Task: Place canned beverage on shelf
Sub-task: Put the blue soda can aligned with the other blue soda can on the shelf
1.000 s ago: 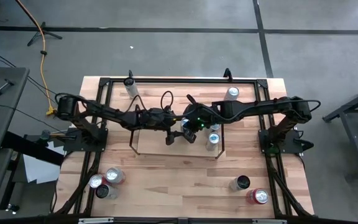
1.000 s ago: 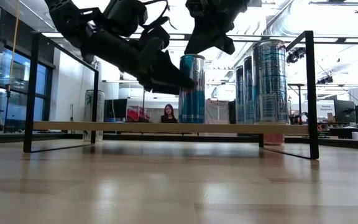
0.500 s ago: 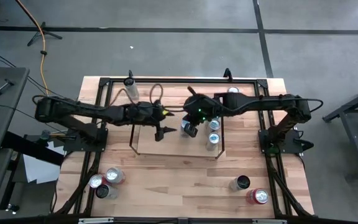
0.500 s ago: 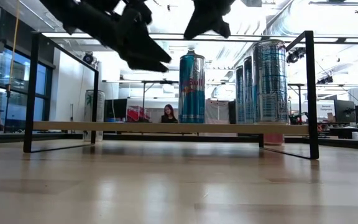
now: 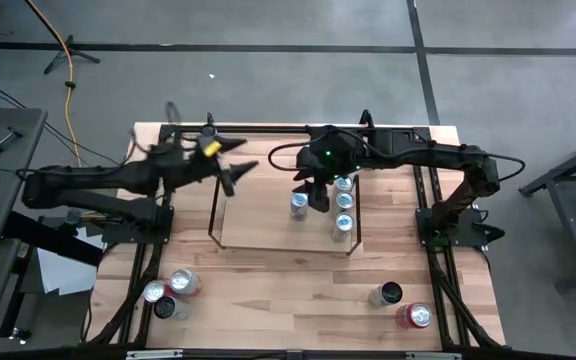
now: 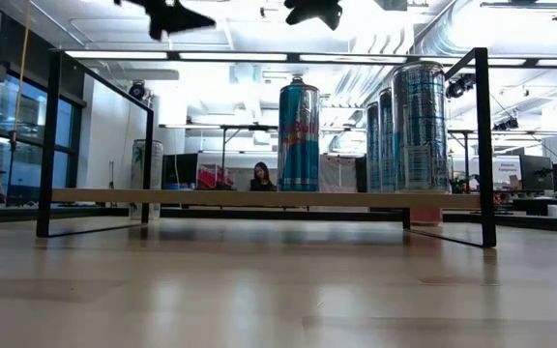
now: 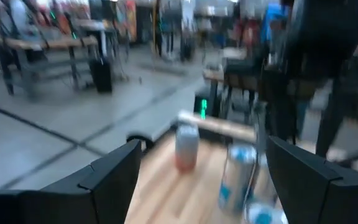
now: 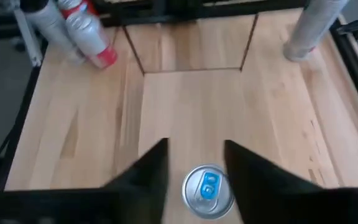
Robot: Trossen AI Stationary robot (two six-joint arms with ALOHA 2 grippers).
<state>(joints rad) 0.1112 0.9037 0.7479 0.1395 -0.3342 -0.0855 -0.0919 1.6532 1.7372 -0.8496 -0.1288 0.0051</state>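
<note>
A blue canned beverage (image 6: pixel 299 135) stands upright on the shelf (image 6: pixel 162 196), apart from three more cans (image 5: pixel 343 204) lined up near the shelf's right wire frame. Seen level across the table, those three overlap so much that they are hard to count.

The right gripper (image 5: pixel 315 192) hangs just above the blue can with its fingers parted and nothing held; its wrist camera looks straight down on the lid (image 8: pixel 208 186). In the low view only its dark tips (image 6: pixel 314 12) show, cut off at the top edge.

The left gripper (image 5: pixel 234 172) is up near the shelf's far left corner, fingers spread wide and empty. Its wrist view is smeared; what seem to be cans (image 7: pixel 238 177) show between the fingers.

On the table (image 5: pixel 288 290), more cans (image 5: pixel 171 292) stand at the near left and two (image 5: pixel 400 305) at the near right.
</note>
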